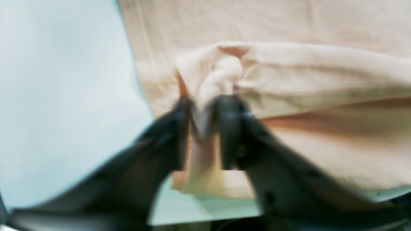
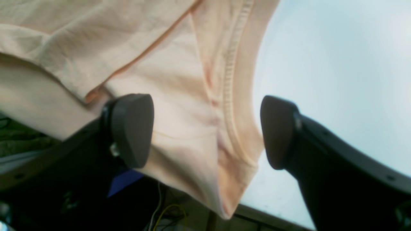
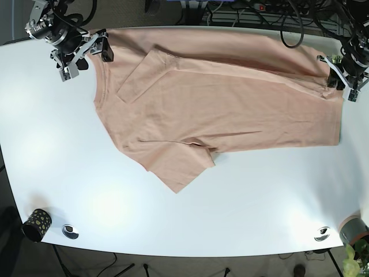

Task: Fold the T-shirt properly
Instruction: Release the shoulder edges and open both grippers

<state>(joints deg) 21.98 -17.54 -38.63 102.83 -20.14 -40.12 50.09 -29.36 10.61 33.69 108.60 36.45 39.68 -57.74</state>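
Left pincer (image 1: 205, 128): black fingers opening to let go of a bunched fold of the peach cotton T-shirt (image 3: 219, 109), at the hem corner; this view is blurred.
Right pincer (image 2: 207, 131): black pads released and spread apart, the ribbed collar edge hanging between them; one pad hovers above the cloth, the other stands just beside the seam, gripping nothing.
T-shirt position: spread flat on the white worktop (image 3: 190, 219), its far long edge folded over onto the body; the near short sleeve (image 3: 181, 167) lies loose, pointing away from both pincers.
Step in hand, as I judge it: letting go of the far edge after folding it over onto the body.
Doing it well: the left pincer should open fully, freeing the cloth, before either arm draws away; then both pincers should move clear, leaving the fold lying flat.
Risk: a pinch on one layer only would let the fold slip open.
Bystanders: a small dark speckled cup (image 3: 36, 224) at the near edge, well apart from both pincers.
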